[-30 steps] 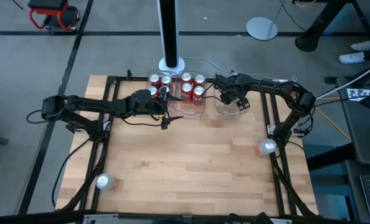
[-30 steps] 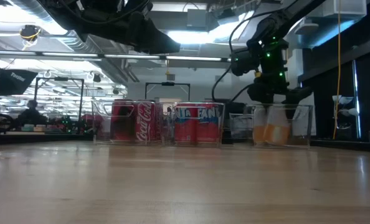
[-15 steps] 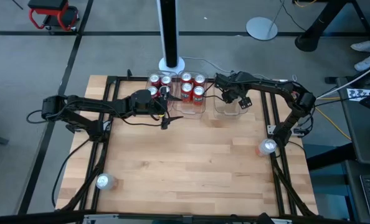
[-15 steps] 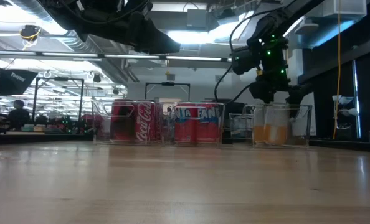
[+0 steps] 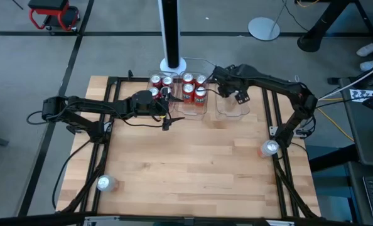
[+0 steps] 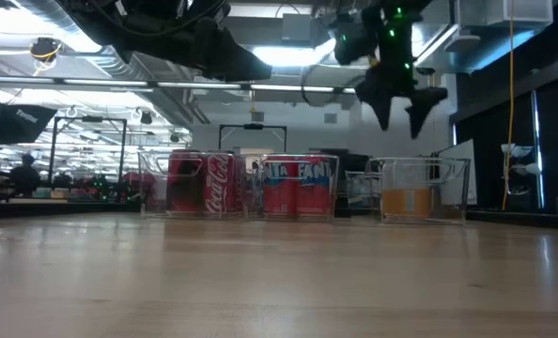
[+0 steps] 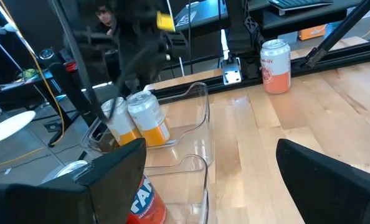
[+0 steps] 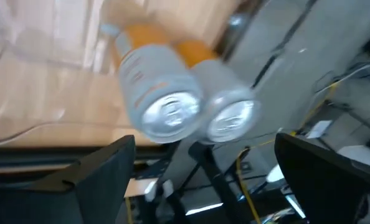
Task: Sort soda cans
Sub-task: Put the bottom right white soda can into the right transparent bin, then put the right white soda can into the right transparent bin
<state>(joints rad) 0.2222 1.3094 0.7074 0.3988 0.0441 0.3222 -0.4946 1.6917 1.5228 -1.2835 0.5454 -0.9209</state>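
Right tool (image 6: 398, 111) hangs empty, jaws apart, above orange cans (image 8: 185, 102).

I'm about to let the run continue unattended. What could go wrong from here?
The right gripper, open and empty above the right bin, may clip its rim reaching back in. Two stray cans stand near the table's edges; a careless grab could knock them off.

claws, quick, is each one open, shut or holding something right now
Left claw: open, holding nothing, beside the red cans.
Right claw: open, empty, above the bin with the orange cans.
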